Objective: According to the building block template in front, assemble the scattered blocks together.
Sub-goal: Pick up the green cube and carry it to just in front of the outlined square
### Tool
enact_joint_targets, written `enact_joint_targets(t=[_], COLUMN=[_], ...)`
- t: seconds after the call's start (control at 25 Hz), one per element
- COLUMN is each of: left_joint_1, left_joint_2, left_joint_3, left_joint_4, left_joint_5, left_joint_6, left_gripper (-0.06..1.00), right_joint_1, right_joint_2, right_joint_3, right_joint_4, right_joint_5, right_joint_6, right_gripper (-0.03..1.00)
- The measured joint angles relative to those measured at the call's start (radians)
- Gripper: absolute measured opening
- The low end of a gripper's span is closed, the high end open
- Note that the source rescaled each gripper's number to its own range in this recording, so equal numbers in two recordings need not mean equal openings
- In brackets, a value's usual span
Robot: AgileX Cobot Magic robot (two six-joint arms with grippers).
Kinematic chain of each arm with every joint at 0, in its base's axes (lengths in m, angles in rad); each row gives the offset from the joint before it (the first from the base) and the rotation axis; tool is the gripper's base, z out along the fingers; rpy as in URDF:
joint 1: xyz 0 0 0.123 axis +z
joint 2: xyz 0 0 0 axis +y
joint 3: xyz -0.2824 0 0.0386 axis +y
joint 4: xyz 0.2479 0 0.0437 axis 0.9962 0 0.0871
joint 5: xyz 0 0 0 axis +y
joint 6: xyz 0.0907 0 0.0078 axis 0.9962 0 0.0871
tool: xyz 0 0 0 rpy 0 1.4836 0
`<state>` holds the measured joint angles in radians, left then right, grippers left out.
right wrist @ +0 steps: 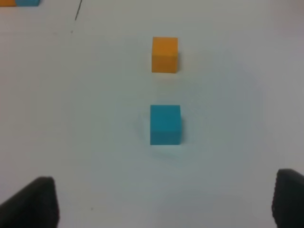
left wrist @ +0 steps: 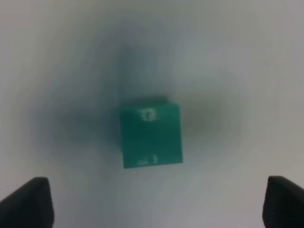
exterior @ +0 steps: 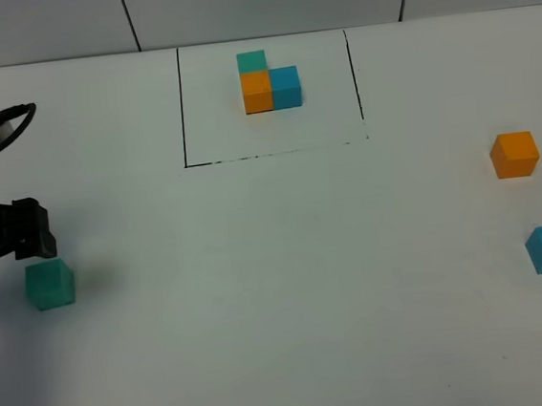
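The cubes have no long axis, so only their turn tells. In the left wrist view the teal cube sits a little askew to the line between the fingers of the left pincer. In the right wrist view the blue cube and orange cube sit square to the right pincer. The template is an L inside a black outline, with teal behind orange and blue against orange's right side.

Both pincers stand wide apart and hold nothing; their dark tips show only at the edges of the wrist views.

The teal cube lies ahead of the left pincer, centred between the fingers but beyond their tips, touching neither. The blue cube lies the same way ahead of the right pincer. The orange one lies farther out on the same line, apart from the blue.

The high view shows the left pincer just beside the teal cube on the white table, and the template well away from both. It does not show the right pincer. Only a sliver of the template shows in the right wrist view, and the left wrist view is blurred.
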<state>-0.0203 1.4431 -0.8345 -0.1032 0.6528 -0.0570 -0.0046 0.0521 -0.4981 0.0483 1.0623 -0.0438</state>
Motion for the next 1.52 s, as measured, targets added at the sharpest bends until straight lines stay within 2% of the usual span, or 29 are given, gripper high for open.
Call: enact_joint_targets(t=[0.4, 0.92, 1.28, 1.4, 1.44, 1.52], left_joint_1=[-0.022, -0.022, -0.022, -0.022, -0.022, -0.022], left_joint_2=[0.203, 0.308, 0.38, 0.385, 0.385, 0.386], left_joint_3=[-0.059, -0.067, -0.067, -0.067, -0.067, -0.067], left_joint_4=[0.014, 0.015, 0.015, 0.015, 0.015, 0.015], left_joint_5=[-0.024, -0.016, -0.068, -0.08, -0.082, -0.082], left_joint_6=[-0.016, -0.04, -0.039, -0.039, -0.039, -0.039], left_gripper=[0.99, 0.95, 0.9, 0.82, 0.74, 0.52], right_joint_1=[0.0, 0.0, 0.0, 0.0, 0.0, 0.0], right_joint_2=[0.0, 0.0, 0.0, 0.0, 0.0, 0.0], right_joint_3=[0.0, 0.0, 0.0, 0.0, 0.0, 0.0], right_joint_4=[0.0, 0.0, 0.0, 0.0, 0.0, 0.0], right_joint_5=[0.0, 0.0, 0.0, 0.0, 0.0, 0.0], right_joint_6=[0.0, 0.0, 0.0, 0.0, 0.0, 0.0], right_gripper=[0.83, 0.83, 0.83, 0.83, 0.83, 0.83])
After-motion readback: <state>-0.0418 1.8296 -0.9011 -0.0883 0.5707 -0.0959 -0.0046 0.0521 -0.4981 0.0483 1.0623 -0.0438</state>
